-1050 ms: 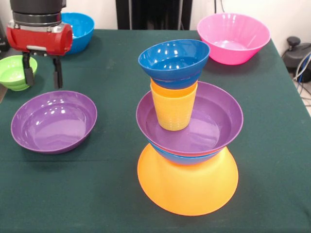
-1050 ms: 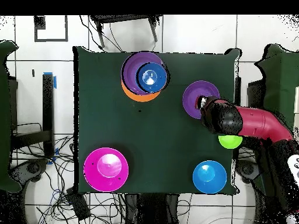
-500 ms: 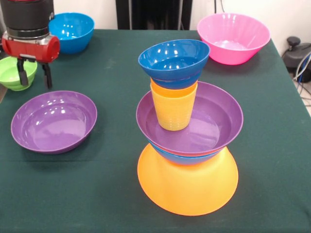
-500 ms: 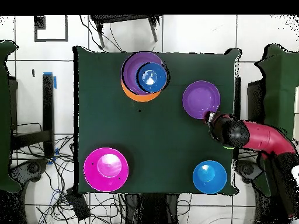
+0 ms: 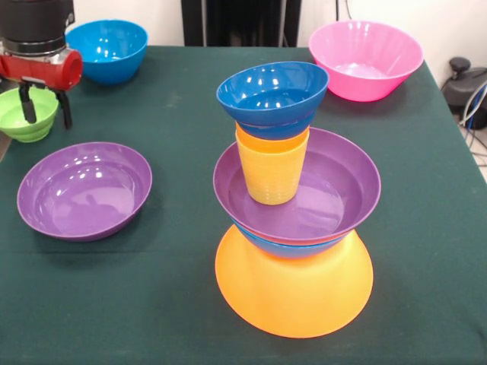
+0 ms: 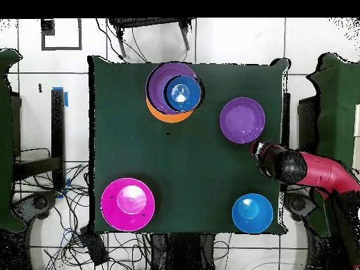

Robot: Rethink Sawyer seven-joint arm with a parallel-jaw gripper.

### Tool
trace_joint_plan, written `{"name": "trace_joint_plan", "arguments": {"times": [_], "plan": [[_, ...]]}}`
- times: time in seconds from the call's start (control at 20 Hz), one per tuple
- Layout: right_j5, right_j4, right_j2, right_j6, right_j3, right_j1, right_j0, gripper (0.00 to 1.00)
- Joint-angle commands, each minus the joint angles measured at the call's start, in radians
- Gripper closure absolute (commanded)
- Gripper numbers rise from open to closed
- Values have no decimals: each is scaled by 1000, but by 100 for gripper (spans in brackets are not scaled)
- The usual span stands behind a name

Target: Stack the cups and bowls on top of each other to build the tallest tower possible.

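The tower stands mid-table on an upside-down yellow-orange bowl [image 5: 294,289] [image 6: 163,115]. On it sit a bright blue bowl [image 5: 293,248], a shallow purple bowl [image 5: 327,190] [image 6: 160,79], a ribbed yellow cup [image 5: 272,175] and a blue bowl [image 5: 272,91] [image 6: 182,92] on top. A second purple bowl [image 5: 84,190] [image 6: 242,119] lies loose. My gripper [image 5: 46,108] [image 6: 262,152] hangs open short of the small green bowl [image 5: 17,120]. One finger shows in front of the bowl's inside, the other just past its rim. The arm hides the green bowl in the overhead view.
A bright blue bowl [image 5: 110,47] [image 6: 252,213] sits at a far corner behind the gripper. The large pink bowl [image 5: 365,57] [image 6: 127,204] sits at the other far corner. The green bowl is close to the table's side edge.
The gripper has moved away from the loose purple bowl's far rim, back and sideways, and now nears the green bowl. It stays open. The bowls and tower have not moved.
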Motion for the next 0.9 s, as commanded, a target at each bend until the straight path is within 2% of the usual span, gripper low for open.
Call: {"name": "trace_joint_plan", "arguments": {"times": [0.05,0.35,0.6,0.9], "plan": [[126,-71,-41,-147,12,-31,37,0],[117,-64,-41,-144,23,-5,13,0],[115,-78,-93,-98,7,18,22,0],[108,-69,-77,-155,18,64,-39,0]]}}
